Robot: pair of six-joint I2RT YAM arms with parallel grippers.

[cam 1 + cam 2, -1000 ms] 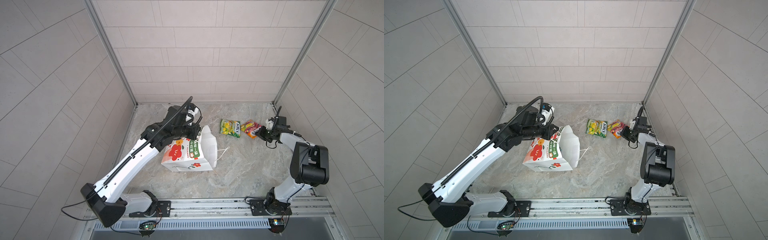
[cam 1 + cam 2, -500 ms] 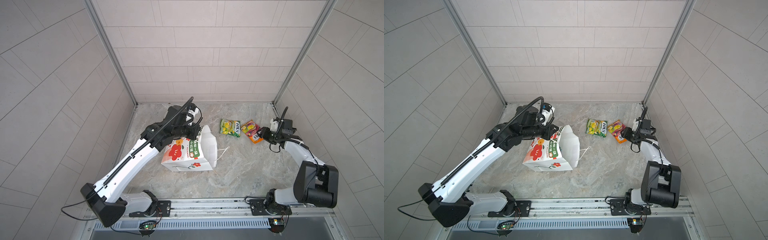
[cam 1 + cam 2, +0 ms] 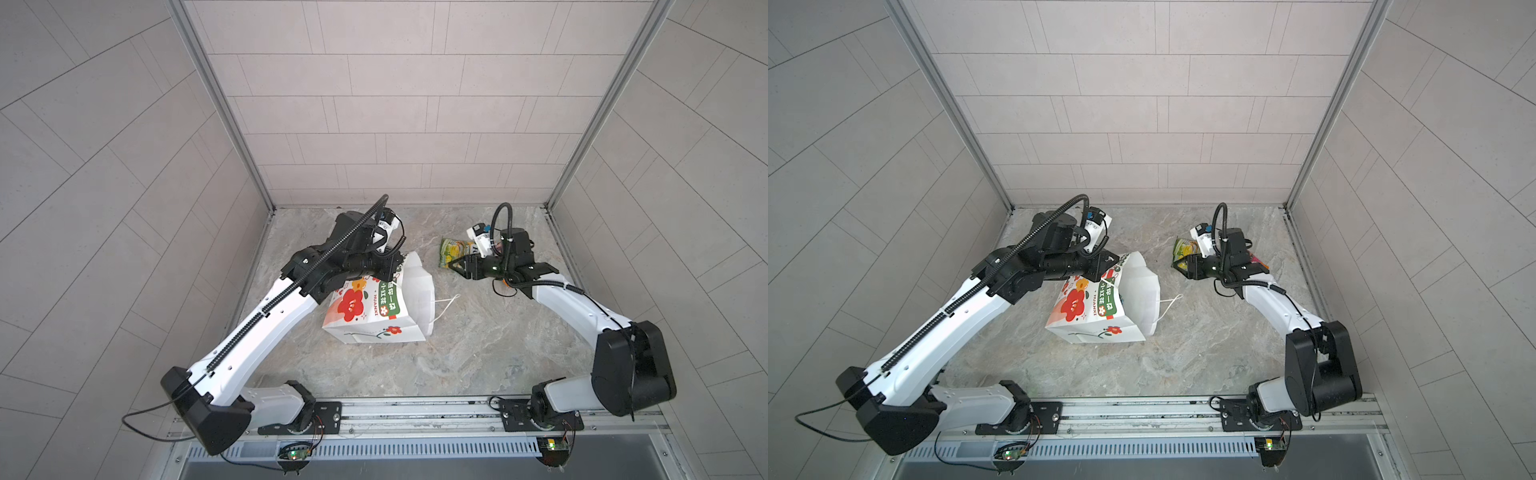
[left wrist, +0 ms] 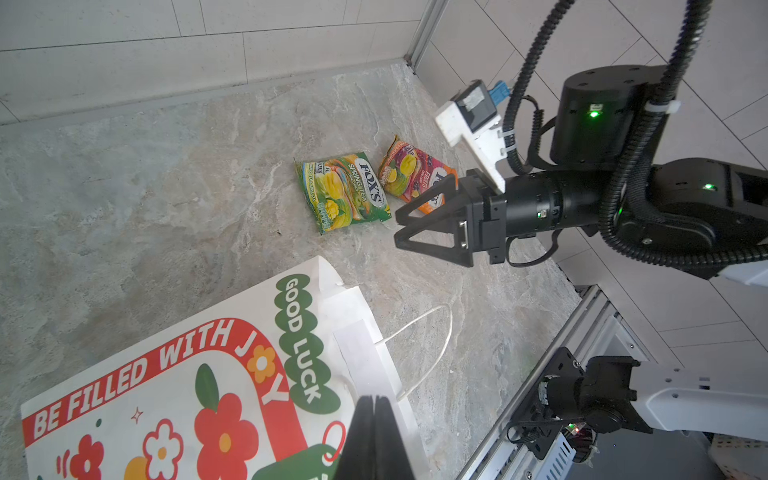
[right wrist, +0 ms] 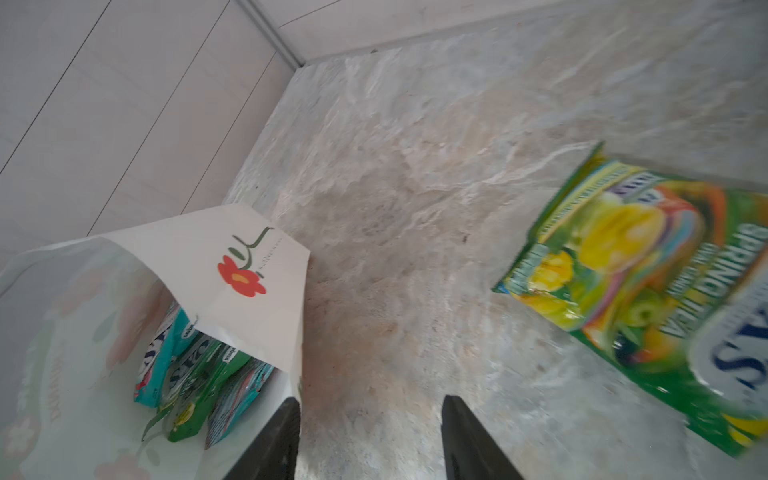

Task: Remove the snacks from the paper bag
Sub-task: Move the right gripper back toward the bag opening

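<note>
Paper bag [image 3: 374,309] lies on its side mid-table, mouth facing 3 o'clock, with snacks [image 5: 195,374] inside. Left gripper [image 3: 390,271] closed, pinching the upper rim. Green pouch [image 4: 345,191] and orange pouch [image 4: 415,172] lie flat, side by side, at 2 o'clock from the bag. Right gripper [image 4: 417,224] open, empty, beside them. Table [image 3: 457,353] bare from 4 to 6 o'clock.

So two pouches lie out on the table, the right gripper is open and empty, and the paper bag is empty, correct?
No: the paper bag is not empty. The right wrist view looks into its mouth and shows several pouches inside, teal and green. The rest holds: the green pouch and the orange-pink pouch lie on the table, and the right gripper is open and empty.
</note>
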